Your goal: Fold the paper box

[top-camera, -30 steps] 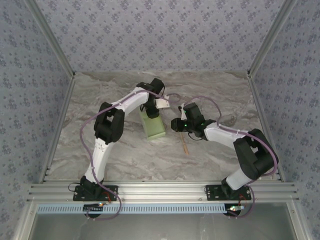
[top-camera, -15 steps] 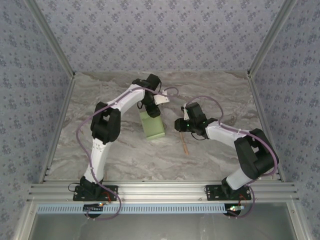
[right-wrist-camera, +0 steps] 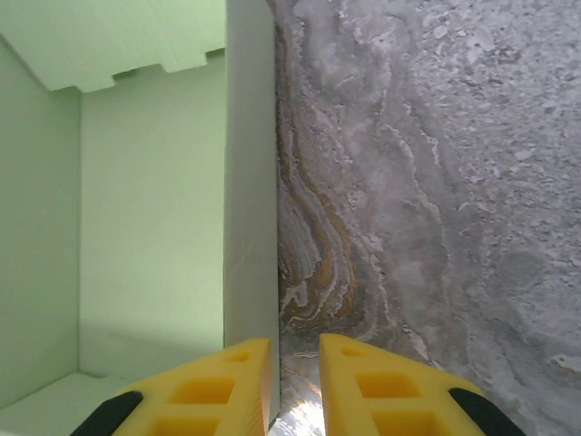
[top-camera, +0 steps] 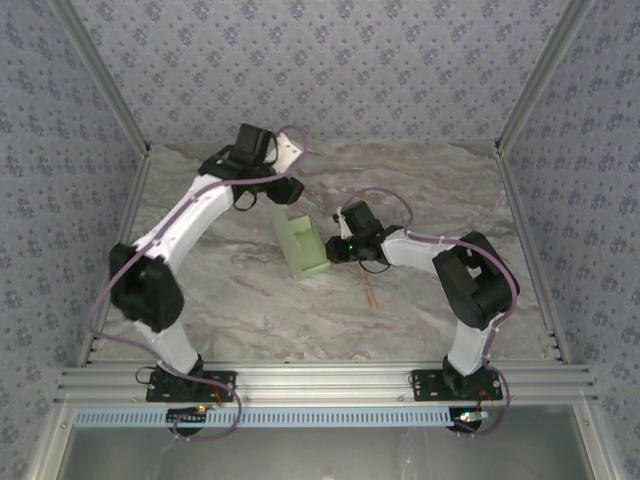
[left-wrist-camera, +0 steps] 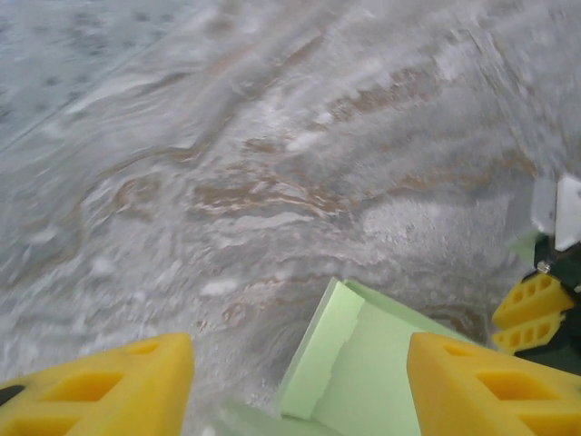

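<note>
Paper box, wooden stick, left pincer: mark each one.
paper box (top-camera: pixel 303 250): top external view, middle of the green card.
wooden stick (top-camera: pixel 371 293): top external view, middle of its length.
left pincer (left-wrist-camera: pixel 298 350): left wrist view, midway between its yellow fingertips.

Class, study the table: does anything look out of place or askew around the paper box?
Yes. A thin tan stick lies loose on the table just right of the paper box; it is no part of the box. The box sits slightly skewed to the table's edges.
</note>
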{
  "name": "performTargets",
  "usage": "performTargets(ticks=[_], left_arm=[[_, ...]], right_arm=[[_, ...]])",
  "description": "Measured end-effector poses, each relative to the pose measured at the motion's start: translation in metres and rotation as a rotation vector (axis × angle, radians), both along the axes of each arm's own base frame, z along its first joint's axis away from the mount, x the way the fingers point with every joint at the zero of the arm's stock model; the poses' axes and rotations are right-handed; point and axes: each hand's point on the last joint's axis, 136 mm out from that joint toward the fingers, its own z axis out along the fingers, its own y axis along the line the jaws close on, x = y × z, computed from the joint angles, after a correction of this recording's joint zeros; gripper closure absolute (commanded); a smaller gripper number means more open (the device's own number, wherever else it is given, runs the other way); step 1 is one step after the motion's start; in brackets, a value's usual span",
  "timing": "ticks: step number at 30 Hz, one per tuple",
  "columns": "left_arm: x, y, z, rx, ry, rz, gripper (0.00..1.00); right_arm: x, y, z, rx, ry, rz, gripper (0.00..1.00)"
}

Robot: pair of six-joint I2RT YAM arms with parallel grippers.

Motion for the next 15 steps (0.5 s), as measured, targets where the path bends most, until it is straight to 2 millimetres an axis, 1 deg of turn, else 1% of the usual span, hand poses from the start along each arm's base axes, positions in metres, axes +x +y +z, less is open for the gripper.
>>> performTargets(ticks=[2, 4, 8, 11, 13, 15], left_arm=[[-0.014, 0.016, 0.008, -0.060, 0.000, 0.097, 0.34], [-0.033, 0.030, 0.005, -0.107, 0.019, 0.178, 0.34], [-0.067, 0.053, -0.012, -0.156, 0.073, 0.294, 0.30], [-0.083, 0.064, -0.020, -0.165, 0.097, 0.337, 0.27], [-0.087, 0.066, -0.020, -0.169, 0.099, 0.344, 0.26], [-0.087, 0.066, -0.020, -0.168, 0.099, 0.343, 0.26]], right_arm=[[-0.003, 0.004, 0.000, 0.003, 0.003, 0.012, 0.77], [-0.008, 0.009, -0.001, 0.006, 0.009, 0.029, 0.77], [-0.024, 0.023, -0.002, 0.009, 0.018, 0.073, 0.77], [-0.037, 0.032, -0.005, 0.006, 0.029, 0.100, 0.77], [-0.043, 0.033, -0.006, 0.003, 0.034, 0.112, 0.76], [-0.043, 0.031, -0.006, 0.000, 0.037, 0.109, 0.74]])
